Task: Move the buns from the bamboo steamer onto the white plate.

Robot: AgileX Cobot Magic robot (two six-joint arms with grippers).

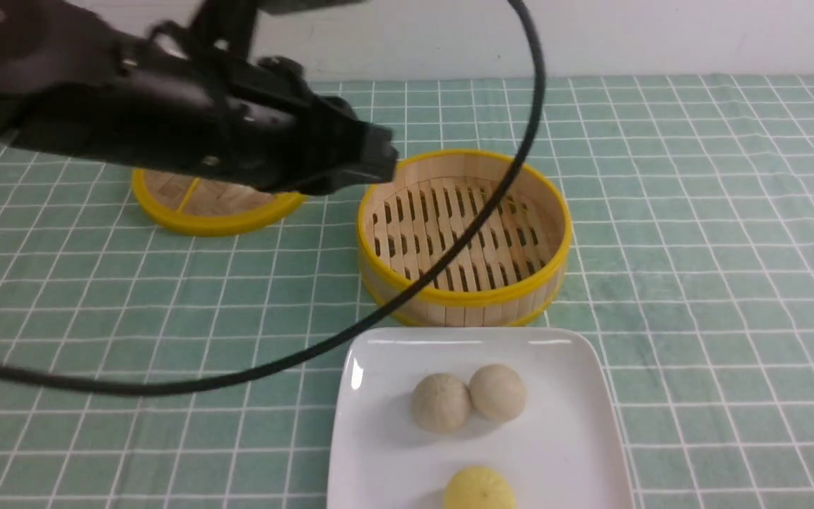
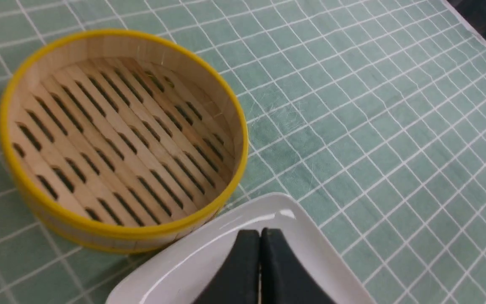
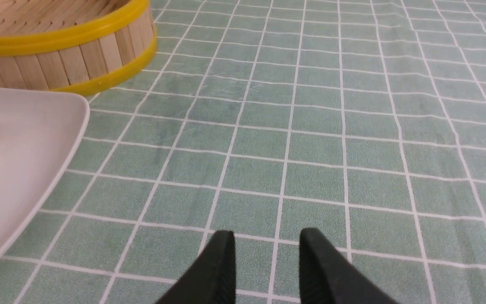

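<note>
Buns from the left pincer (image 2: pixel 260 231): all three buns are lying on the white plate (image 1: pixel 562 438), toward the robot and a little to the right of this pincer, which is hanging raised near the left rim of the bamboo steamer (image 1: pixel 463 297).
Left pincer grip: its fingers are pressing together with nothing between them.
Right pincer (image 3: pixel 267 235): its fingers are standing apart and gripping nothing. It is hovering low over the bare worktop (image 3: pixel 352 126), beside the plate's right edge, and is not showing in the front view.
Bun layout: the left beige bun (image 1: pixel 440 403) and the right beige bun (image 1: pixel 497 393) are touching side by side at mid-plate. The pale yellow bun (image 1: pixel 479 489) is sitting apart from them at the near edge, partly cut by the frame.
Axis: each bun is looking round, so no grasp direction is mattering.
Steamer: its slatted floor is showing bare, with nothing resting inside. It is standing just beyond the plate's far edge.
Farther out: the lid (image 1: pixel 213 223) is lying flat behind the left arm, and a black cable (image 1: pixel 449 247) is looping across in front of the steamer.
Judgement: the transfer is looking finished, as nothing is waiting in the steamer. The right pincer is seeming nearer the buns and the left nearer the steamer. Any coming move is likely a withdrawal, with the cable needing to clear the steamer rim.
</note>
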